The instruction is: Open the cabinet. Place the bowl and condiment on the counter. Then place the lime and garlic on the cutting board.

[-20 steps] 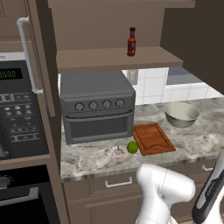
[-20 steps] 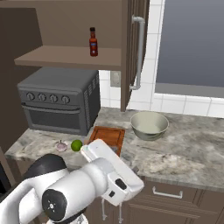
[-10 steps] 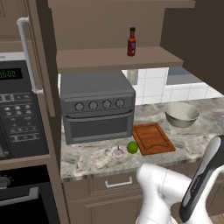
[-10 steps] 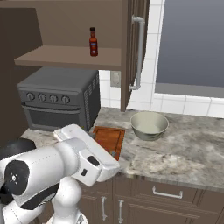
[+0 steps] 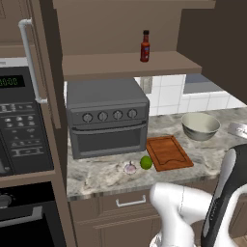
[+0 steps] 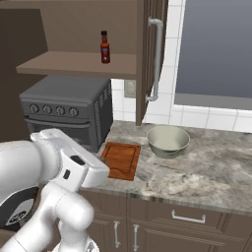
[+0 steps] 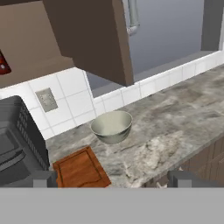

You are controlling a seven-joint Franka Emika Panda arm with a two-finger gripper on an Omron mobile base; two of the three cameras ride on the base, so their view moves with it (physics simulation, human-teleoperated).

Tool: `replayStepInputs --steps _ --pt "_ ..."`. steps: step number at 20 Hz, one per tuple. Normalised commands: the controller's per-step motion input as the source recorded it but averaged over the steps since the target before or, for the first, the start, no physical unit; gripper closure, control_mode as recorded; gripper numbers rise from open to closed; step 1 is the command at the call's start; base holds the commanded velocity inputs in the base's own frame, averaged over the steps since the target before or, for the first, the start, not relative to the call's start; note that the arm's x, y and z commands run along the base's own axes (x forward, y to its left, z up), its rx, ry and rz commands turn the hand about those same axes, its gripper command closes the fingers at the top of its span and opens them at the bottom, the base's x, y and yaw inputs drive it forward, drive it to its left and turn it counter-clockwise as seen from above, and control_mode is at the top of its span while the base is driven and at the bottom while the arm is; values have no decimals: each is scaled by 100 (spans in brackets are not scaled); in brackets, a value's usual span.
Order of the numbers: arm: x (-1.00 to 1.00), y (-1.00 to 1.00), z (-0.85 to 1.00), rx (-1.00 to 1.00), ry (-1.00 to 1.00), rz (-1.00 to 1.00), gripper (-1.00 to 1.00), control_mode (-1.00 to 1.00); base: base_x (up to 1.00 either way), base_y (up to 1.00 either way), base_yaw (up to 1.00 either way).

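I read the cabinet [image 5: 120, 34] as already open: both doors stand swung out and its inner shelf is bare apart from the condiment [image 5: 144, 46], which stands upright near the shelf's front edge, above the toaster oven [image 5: 107, 116]. So that bottle is the piece I take to be next. The bowl [image 5: 199, 126] is down on the table [image 6: 206, 167], upright, just beside the far corner of the cutting board [image 5: 168, 152] and not touching it, so I count that part done. The lime [image 5: 145, 162] and the garlic [image 5: 130, 168] lie on the stone in front of the oven; the lime touches or nearly touches the board's near-left edge, the garlic just beside it, and neither is on the board. Both are left to do.

My pincer [image 7: 111, 179] stands spread wide with nothing between its tips, held low and back from the table edge, looking over the board toward the bowl. By my count, two steps look finished and three placements remain, starting with a reach up to the shelf.
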Motion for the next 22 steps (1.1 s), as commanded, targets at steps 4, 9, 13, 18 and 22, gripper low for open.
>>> replayStepInputs --steps 4,9,13,18,22 --pt "1 55 7 -3 5 6 -100 -100 0 0 0" --pt "6 58 8 -3 5 1 -100 -100 0 0 0" --pt "33 41 1 0 2 3 -100 -100 0 0 0" --pt "50 25 0 0 -1 9 -100 -100 0 0 0" --pt "50 13 0 0 -5 10 -100 -100 0 0 0"
